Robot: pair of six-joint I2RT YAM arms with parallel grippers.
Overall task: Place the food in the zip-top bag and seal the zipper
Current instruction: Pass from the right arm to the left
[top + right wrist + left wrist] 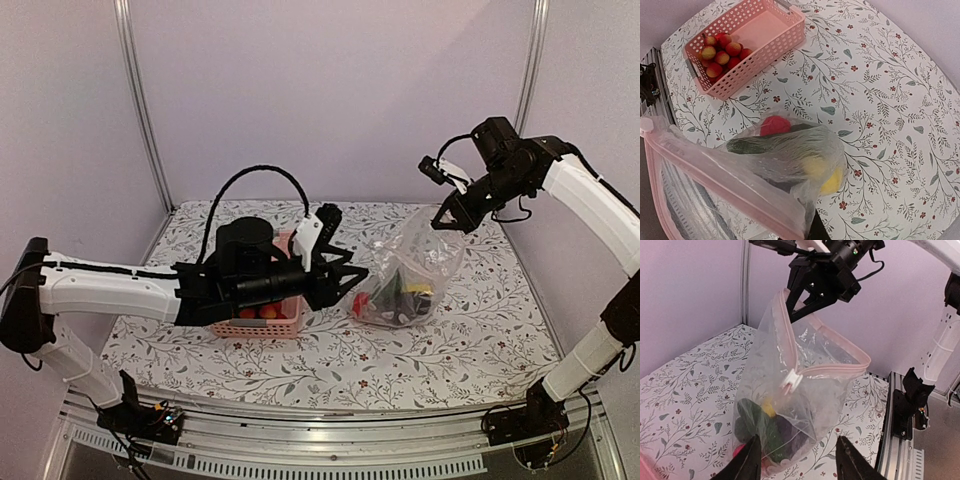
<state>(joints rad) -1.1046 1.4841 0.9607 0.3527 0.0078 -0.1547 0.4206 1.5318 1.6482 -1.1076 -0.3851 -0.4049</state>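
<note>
My left claw (pixel 799 441) gapes empty; straight ahead hangs the bag (pixel 812 405), corner pinched by the right claw (pixel 800 305), zipper (pixel 837 371) crosswise, nearer the left claw.

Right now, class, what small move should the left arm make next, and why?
Probably move the open left gripper forward to the bag and grip the near edge of its mouth. The right gripper holds the zip-top bag up with its mouth open.
</note>
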